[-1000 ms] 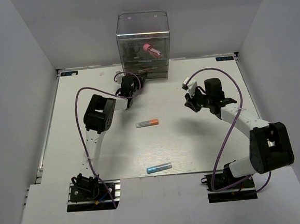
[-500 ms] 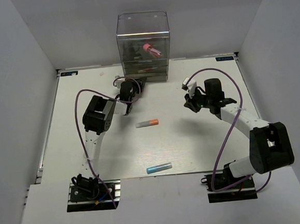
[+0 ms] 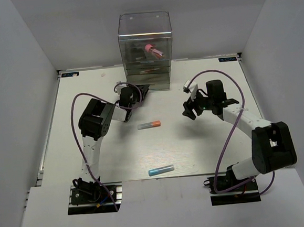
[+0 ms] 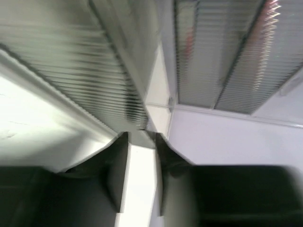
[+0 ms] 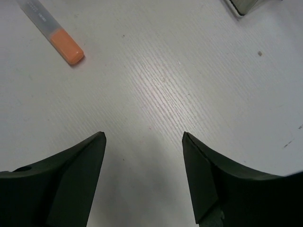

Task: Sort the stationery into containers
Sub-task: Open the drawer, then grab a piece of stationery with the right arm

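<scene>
The container [image 3: 145, 38], a tall clear box with dark drawers, stands at the table's far edge. A pink-red tube [image 3: 154, 51] lies in an upper drawer, and something red [image 3: 147, 70] shows lower down. My left gripper [image 3: 135, 91] is at the lowest drawer's front. In the blurred left wrist view the left gripper [image 4: 141, 137] has its jaws slightly apart, open, with the drawer's [image 4: 208, 52] grey lower lip at their tips. An orange-and-grey marker [image 3: 148, 125] [image 5: 52, 33] lies mid-table. A light blue marker [image 3: 161, 170] lies near the front. My right gripper [image 3: 187, 110] [image 5: 143, 136] hovers open and empty, right of the orange marker.
White walls close in the table on the left, right and back. The container's corner [image 5: 246, 4] shows at the top right of the right wrist view. Purple cables loop above both arms.
The left arm has drawn back toward me and its jaws have parted; the lowest drawer's front now stands further out. The right gripper has opened wide and shifted slightly left.
</scene>
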